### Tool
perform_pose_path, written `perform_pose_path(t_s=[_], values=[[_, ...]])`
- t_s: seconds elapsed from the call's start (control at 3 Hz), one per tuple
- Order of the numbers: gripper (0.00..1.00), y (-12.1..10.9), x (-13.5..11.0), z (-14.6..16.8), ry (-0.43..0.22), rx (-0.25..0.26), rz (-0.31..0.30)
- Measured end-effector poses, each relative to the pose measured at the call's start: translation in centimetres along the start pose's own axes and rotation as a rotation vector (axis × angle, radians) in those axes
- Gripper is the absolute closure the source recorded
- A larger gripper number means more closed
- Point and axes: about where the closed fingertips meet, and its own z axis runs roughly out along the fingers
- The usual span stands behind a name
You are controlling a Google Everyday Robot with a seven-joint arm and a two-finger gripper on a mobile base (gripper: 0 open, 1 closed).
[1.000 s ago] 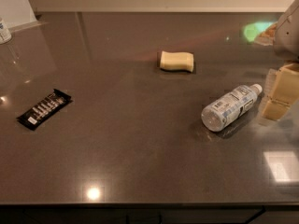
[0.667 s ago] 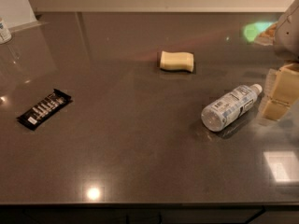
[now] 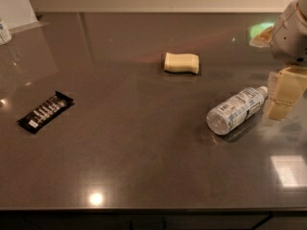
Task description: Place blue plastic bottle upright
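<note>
At the far left edge of the dark grey stone countertop (image 3: 144, 157) stands a small white-labelled container (image 3: 4, 30), only partly in view and well away from the work. Nearer the front left lies a flat black snack-bar wrapper with white print (image 3: 45, 111), set aslant. Past the middle, toward the back, rests a pale yellow rectangular sponge (image 3: 181, 63). Both are well apart from the task's thing and look like bystanders rather than obstacles. Right of centre is the blue plastic bottle (image 3: 236, 110), a clear, faintly bluish one with a white-and-blue label. It lies on its side with the base toward the front left and the white cap (image 3: 263, 90) pointing back and right. So it is not yet upright. At the right edge, the robot's cream-coloured gripper (image 3: 280, 97) hangs well above the counter just beside the cap end, probably lined up there to take the bottle near its neck and tip it onto its base. The gripper is open, and it does not appear to hold the bottle.
</note>
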Motion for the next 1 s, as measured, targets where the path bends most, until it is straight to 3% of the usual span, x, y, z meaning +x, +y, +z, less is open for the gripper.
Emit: perform_pose_path(t_s=[0.33, 1.0], values=[[0.00, -0.5, 0.3, 1.7, -0.001, -0.004, -0.112], [0.00, -1.4, 0.9, 5.8, -0.009, -0.109, -0.349]])
